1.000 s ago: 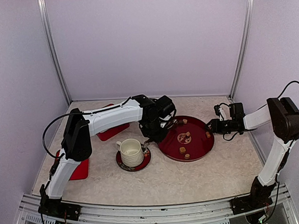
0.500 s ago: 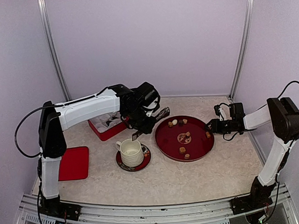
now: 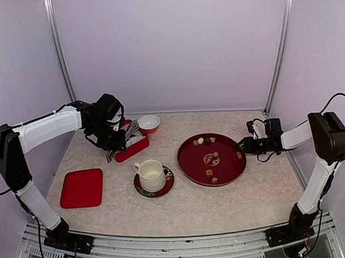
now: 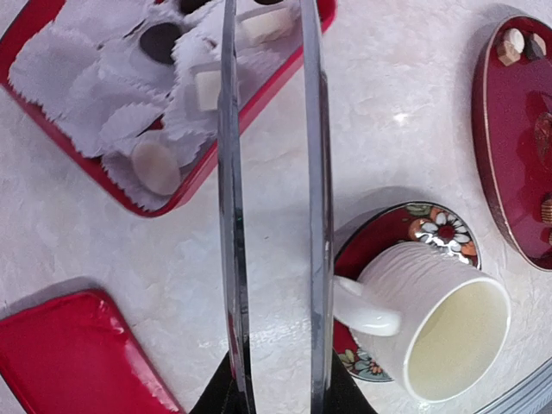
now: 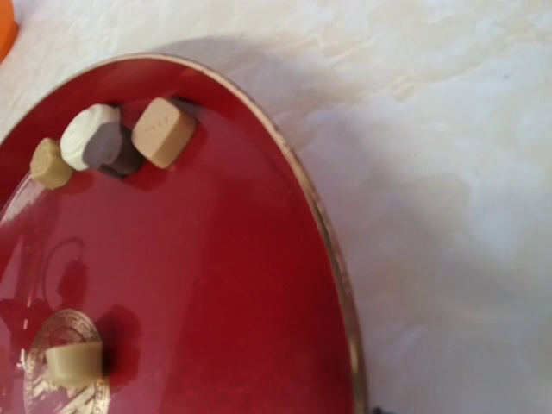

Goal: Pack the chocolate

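The left arm (image 3: 47,125) and the right arm (image 3: 316,183) share one build: long, smooth white shells for the links, joined by chunky black housings. The biggest black housing (image 3: 329,136), round-cornered, sits on the right arm. A thin black cable (image 3: 337,96) arcs free above it, and a shorter one (image 3: 251,124) curls at that arm's wrist. Each arm rises from a black base (image 3: 67,241) bolted at the near edge of the bench. The left pincer (image 4: 282,381) and the right pincer (image 3: 243,144) are black too.

Table (image 3: 248,200) w/ red round tray (image 3: 196,159), saucer (image 3: 169,180), red lid (image 3: 81,188), red box (image 3: 134,150), sm. bowl (image 3: 149,123).
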